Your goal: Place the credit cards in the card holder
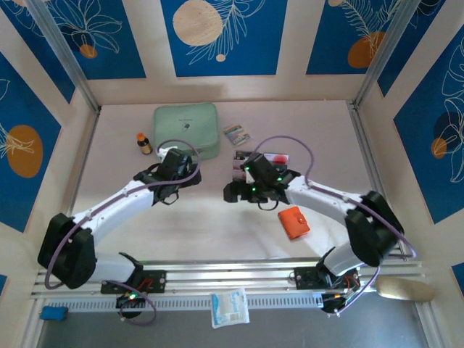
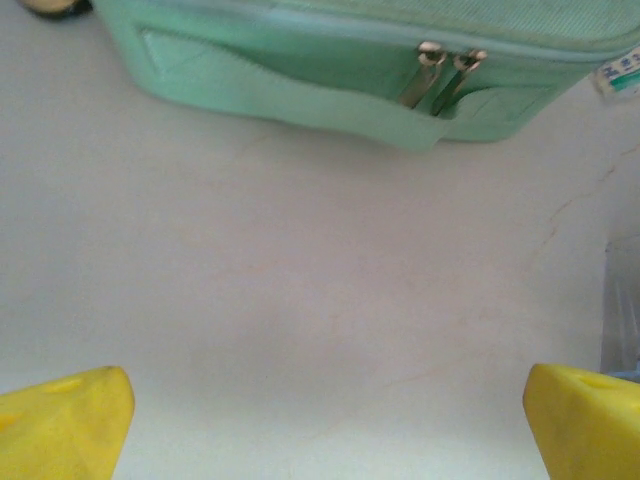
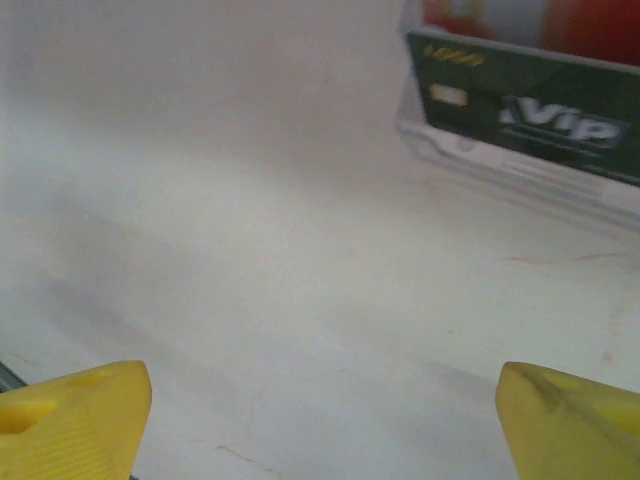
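Left end effector (image 2: 325, 420) and right end effector (image 3: 320, 420) both spread wide, empty. I see cards (image 3: 520, 110) on the worktop (image 1: 217, 225) near the right one; holder (image 1: 294, 222) lies apart, beside the right forearm.

Ahead of the left end effector (image 2: 325, 425) there's bare worktop (image 2: 300, 290), then the mint pouch (image 2: 300, 95) blocks. The right end effector (image 3: 320, 420) has open room ahead, credit cards (image 3: 530, 125) ahead-right.

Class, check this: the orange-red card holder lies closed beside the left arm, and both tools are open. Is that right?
Not quite. The top external view shows the card holder lying closed beside the right arm, not the left. The left tool and right tool are indeed open.
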`<state>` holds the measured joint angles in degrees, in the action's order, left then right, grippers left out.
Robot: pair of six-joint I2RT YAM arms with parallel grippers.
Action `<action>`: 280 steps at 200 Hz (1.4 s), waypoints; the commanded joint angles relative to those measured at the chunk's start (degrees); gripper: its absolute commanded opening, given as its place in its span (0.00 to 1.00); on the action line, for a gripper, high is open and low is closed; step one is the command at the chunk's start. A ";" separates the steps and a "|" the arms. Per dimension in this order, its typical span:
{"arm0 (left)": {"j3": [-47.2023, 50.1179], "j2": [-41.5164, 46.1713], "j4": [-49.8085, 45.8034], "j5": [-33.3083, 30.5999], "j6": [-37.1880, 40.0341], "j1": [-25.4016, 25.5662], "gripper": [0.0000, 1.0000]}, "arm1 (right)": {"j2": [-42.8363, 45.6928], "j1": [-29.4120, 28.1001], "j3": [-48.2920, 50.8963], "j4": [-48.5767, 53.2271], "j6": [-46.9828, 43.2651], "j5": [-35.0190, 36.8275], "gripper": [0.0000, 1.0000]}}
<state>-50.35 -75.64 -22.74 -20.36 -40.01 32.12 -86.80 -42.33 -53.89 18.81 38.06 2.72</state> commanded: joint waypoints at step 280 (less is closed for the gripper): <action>7.33 10.83 0.96 5.42 -3.38 -1.27 1.00 | 4.75 5.49 -3.37 6.96 4.52 3.99 0.85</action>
<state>-43.46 -64.49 -23.05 -17.47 -43.64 31.44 -90.91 -38.92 -63.44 19.29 35.70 4.40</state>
